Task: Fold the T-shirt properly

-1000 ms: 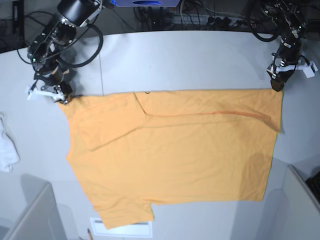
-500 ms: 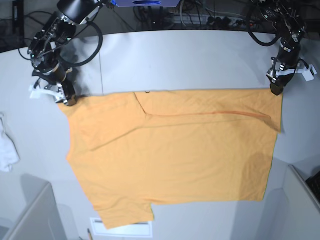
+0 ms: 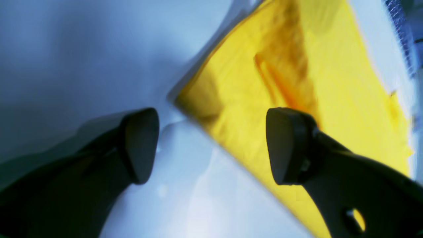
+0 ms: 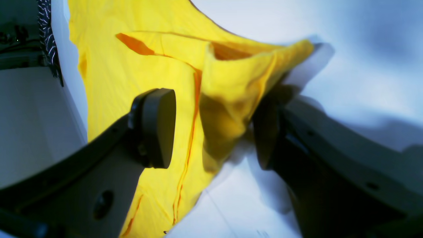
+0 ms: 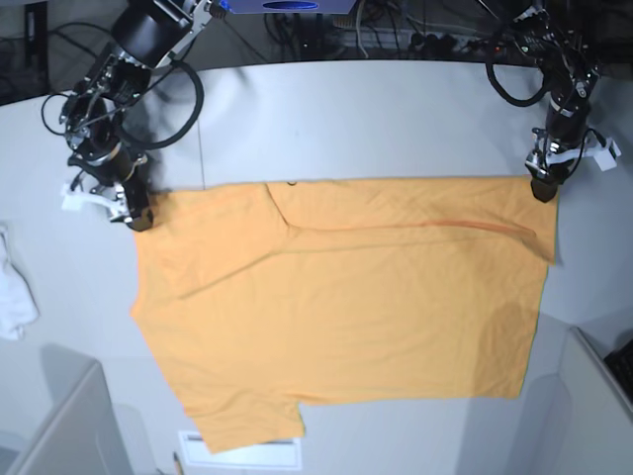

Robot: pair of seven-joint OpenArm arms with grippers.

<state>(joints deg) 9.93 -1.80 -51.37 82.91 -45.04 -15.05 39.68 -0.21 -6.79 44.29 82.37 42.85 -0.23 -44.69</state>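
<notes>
With the T-shirt (image 5: 346, 297) spread flat across the grey table (image 5: 376, 119), I have brought both arms to its far edge, one at each top corner, because that edge is what I judge must be lifted and carried over to make the first fold. My right gripper (image 5: 134, 208) sits at the corner on the base view's left, and my left gripper (image 5: 545, 185) at the corner on its right. From above I cannot tell how either pair of jaws stands; they read only as dark tips touching the cloth's edge. The wrist cameras settle it. In the right wrist view my right gripper (image 4: 214, 129) stands apart, with a bunched, raised fold of the shirt (image 4: 231, 86) between the pads, pressed against one pad but not yet pinched. In the left wrist view my left gripper (image 3: 211, 145) is also apart, straddling the shirt's corner (image 3: 297, 66): one finger over the fabric, the other over bare table, the cloth lying flat and unlifted. That view is blurred, so I cannot say whether the finger touches the cloth. Only the base view shows the whole garment, its sleeve hanging toward the near edge, and a small white cloth (image 5: 15, 292) lying well apart at the table's left.
</notes>
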